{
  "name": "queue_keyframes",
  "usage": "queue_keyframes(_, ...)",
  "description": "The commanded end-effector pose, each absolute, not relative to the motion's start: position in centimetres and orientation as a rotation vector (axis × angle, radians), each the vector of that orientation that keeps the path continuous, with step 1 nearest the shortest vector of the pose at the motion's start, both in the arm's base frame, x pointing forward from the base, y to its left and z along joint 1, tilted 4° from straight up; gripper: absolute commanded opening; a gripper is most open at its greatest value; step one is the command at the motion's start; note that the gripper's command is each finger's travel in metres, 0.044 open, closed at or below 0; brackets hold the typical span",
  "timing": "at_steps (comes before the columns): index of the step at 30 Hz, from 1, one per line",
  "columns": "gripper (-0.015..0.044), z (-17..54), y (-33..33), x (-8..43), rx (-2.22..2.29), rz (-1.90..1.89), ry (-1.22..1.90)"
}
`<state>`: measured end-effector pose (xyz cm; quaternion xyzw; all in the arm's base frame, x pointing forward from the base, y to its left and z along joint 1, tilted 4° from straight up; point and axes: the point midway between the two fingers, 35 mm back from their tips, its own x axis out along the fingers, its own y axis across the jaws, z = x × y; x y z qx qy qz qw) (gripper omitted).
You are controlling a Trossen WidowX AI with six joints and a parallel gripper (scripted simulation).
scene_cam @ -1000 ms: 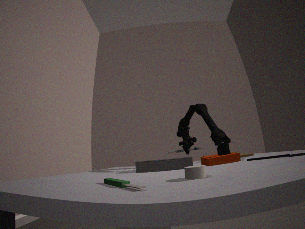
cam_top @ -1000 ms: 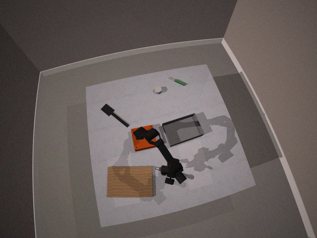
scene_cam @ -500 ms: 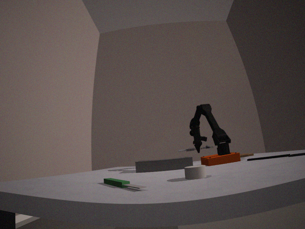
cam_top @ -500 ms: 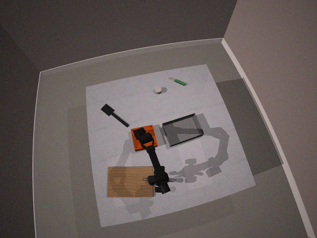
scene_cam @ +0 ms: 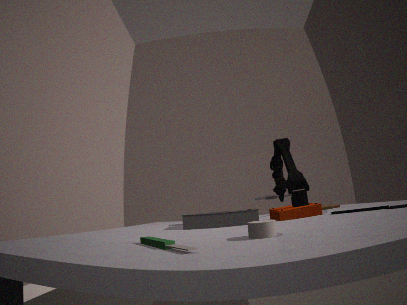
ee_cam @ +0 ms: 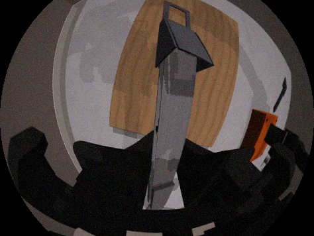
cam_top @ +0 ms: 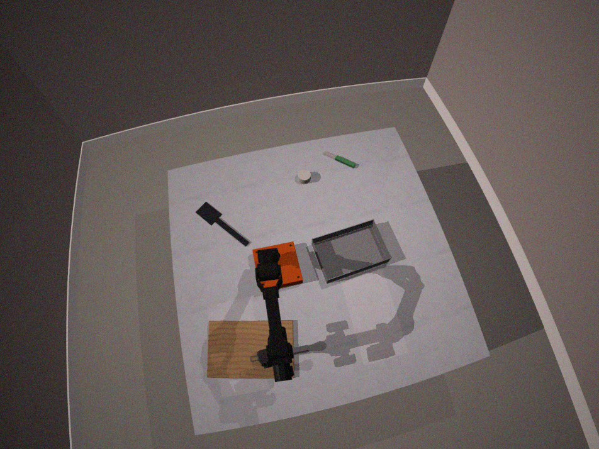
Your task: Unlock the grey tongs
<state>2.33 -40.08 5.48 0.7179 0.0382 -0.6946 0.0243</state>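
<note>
The grey tongs [scene_cam: 266,198] [ee_cam: 175,109] are held in the air, nearly level, arms close together. Their looped end [cam_top: 255,358] points over the wooden board [cam_top: 227,338] [ee_cam: 139,83]. My gripper [scene_cam: 281,198] [ee_cam: 163,134] is shut on the tongs partway along them, above the board's right edge in the top view. Part of the tongs is hidden by the arm there, and their far tips are out of the wrist view. The roasting tin [cam_top: 362,244] [scene_cam: 220,220] stands apart, with no tongs on it. Whether the lock is engaged cannot be seen.
The orange robot base [cam_top: 290,263] [scene_cam: 296,213] [ee_cam: 256,154] stands between board and tin. A black spatula [cam_top: 207,212] [scene_cam: 361,209] lies beyond it. A pale round block [cam_top: 304,177] [scene_cam: 261,228] and a green-handled knife [cam_top: 345,161] [scene_cam: 157,242] lie at the far side in the top view.
</note>
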Motion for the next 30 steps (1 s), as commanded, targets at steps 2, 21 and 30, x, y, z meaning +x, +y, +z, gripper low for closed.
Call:
queue_keyframes(2, -0.0150, 5.5, -40.4, -1.2, 2.168, -2.113, 0.189)
queue_keyframes(21, -0.0150, 5.0, -38.4, -13.6, 2.008, -1.958, 0.469)
queue_keyframes(30, -0.0150, 5.0, -38.3, -14.0, 2.003, -1.953, 0.477)
